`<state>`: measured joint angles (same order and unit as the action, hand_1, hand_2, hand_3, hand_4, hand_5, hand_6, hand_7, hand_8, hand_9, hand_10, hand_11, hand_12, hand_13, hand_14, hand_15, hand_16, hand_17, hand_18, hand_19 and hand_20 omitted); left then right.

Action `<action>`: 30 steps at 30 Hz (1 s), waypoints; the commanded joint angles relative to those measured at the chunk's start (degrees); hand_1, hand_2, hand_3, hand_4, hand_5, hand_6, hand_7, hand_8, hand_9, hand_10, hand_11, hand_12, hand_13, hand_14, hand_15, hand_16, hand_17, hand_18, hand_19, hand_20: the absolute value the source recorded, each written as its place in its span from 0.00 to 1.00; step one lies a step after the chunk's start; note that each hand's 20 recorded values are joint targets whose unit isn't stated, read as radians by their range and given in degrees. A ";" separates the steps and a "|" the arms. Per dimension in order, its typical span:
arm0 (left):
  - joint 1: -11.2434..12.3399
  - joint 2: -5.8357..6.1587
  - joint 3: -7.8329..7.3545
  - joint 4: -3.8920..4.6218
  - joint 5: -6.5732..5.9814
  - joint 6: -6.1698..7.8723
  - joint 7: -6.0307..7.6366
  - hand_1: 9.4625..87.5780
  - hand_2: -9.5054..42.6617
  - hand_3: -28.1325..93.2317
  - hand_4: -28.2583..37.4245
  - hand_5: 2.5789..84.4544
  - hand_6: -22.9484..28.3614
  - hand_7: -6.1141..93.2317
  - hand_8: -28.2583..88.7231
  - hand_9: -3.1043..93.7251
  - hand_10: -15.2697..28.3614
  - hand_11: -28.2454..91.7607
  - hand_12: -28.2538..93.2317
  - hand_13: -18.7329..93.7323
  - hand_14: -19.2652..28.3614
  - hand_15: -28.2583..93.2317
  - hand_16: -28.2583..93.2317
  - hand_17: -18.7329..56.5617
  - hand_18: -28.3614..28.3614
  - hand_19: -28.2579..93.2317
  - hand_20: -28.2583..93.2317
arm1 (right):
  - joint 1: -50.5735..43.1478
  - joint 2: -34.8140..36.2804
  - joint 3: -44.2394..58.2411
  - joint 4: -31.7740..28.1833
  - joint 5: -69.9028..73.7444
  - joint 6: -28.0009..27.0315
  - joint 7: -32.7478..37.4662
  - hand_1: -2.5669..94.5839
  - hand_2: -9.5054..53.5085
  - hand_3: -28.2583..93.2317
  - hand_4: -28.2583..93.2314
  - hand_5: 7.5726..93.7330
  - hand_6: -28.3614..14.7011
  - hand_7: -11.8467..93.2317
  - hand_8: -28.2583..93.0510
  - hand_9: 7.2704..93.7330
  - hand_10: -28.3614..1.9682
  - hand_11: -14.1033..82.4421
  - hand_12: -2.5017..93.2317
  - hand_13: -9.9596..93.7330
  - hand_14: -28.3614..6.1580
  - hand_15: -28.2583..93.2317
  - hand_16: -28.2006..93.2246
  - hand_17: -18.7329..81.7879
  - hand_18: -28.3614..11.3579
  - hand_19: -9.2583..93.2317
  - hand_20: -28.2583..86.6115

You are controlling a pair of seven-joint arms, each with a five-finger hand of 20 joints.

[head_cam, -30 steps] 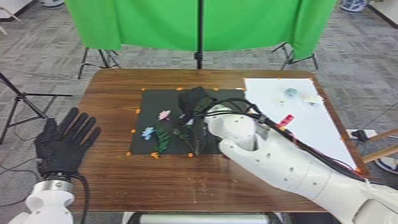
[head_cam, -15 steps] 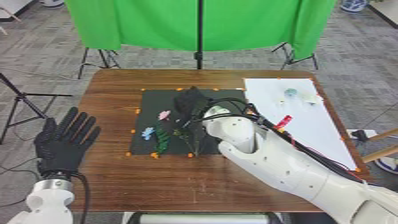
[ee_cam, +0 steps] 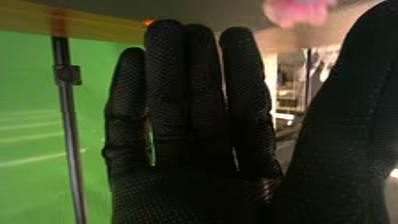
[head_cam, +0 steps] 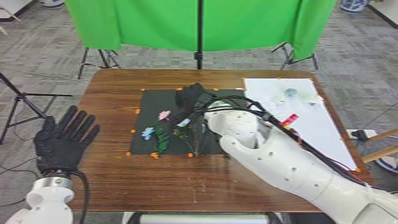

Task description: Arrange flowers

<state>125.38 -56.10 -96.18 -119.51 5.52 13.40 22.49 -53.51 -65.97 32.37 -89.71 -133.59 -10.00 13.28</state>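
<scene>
Over the black mat (head_cam: 142, 107), the right hand (head_cam: 188, 97) had edged forward, open and among the flowers

Between eight and nine o'clock from the mat's middle, the left hand (head_cam: 60, 145) lay idle, palm flat, fingers straight and spread, with nothing in it. On the mat, the blue flower (head_cam: 148, 133) sat between eight and nine o'clock, green foliage (head_cam: 162, 140) near seven, and the pink flower (head_cam: 163, 115) near ten. Toward twelve reached the right hand, which had shifted slightly forward over the last half second, while a pale patch (head_cam: 184, 122) had come into plainer sight just beside its glove. That looked like fine positioning around a bloom, with no flower visibly moved by it; whether glove and patch touched, I could not tell.

From the right wrist, the fingers showed long and straight, the thumb well apart, nothing visibly gripped. Pink petals showed beyond the fingertips, toward the thumb side, not between them. At three o'clock was a red strip (head_cam: 290, 119) on the right arm, above the white sheet (head_cam: 311, 135); near two, a bluish flower (head_cam: 290, 92).
</scene>
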 commanded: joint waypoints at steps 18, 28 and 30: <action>1.90 -0.95 0.37 -0.79 -0.17 -0.24 0.75 0.18 0.42 0.84 0.00 0.50 0.59 0.19 0.17 0.41 0.68 0.42 0.32 0.41 0.69 0.48 0.19 0.21 0.72 0.44 0.33 | -11.05 21.59 25.78 -6.06 7.40 -0.47 11.92 0.52 0.00 0.94 0.00 0.50 0.63 0.34 0.12 0.49 0.47 0.26 0.19 0.53 0.43 0.50 0.37 0.37 0.22 0.61 0.43; 1.68 -1.07 0.55 -0.71 -0.19 -0.02 0.87 0.18 0.42 0.84 0.00 0.50 0.59 0.19 0.16 0.41 0.68 0.42 0.32 0.41 0.69 0.48 0.19 0.21 0.72 0.44 0.33 | -14.16 22.79 27.70 -5.43 7.09 -5.82 10.65 0.52 0.00 0.94 0.01 0.49 0.64 0.35 0.11 0.49 0.48 0.26 0.20 0.52 0.44 0.51 0.37 0.37 0.22 0.62 0.43; 1.57 -1.13 0.65 -0.65 -0.10 -0.08 0.76 0.18 0.42 0.84 0.00 0.50 0.59 0.19 0.16 0.41 0.67 0.42 0.32 0.41 0.69 0.48 0.19 0.21 0.72 0.44 0.33 | -13.97 22.93 26.54 -4.63 7.18 -5.33 10.74 0.52 0.00 0.94 0.00 0.49 0.64 0.35 0.11 0.49 0.49 0.26 0.20 0.53 0.44 0.51 0.37 0.37 0.22 0.62 0.44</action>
<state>126.25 -56.76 -95.92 -120.35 5.52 13.16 23.15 -66.86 -43.36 60.94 -96.39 -125.87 -15.42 24.18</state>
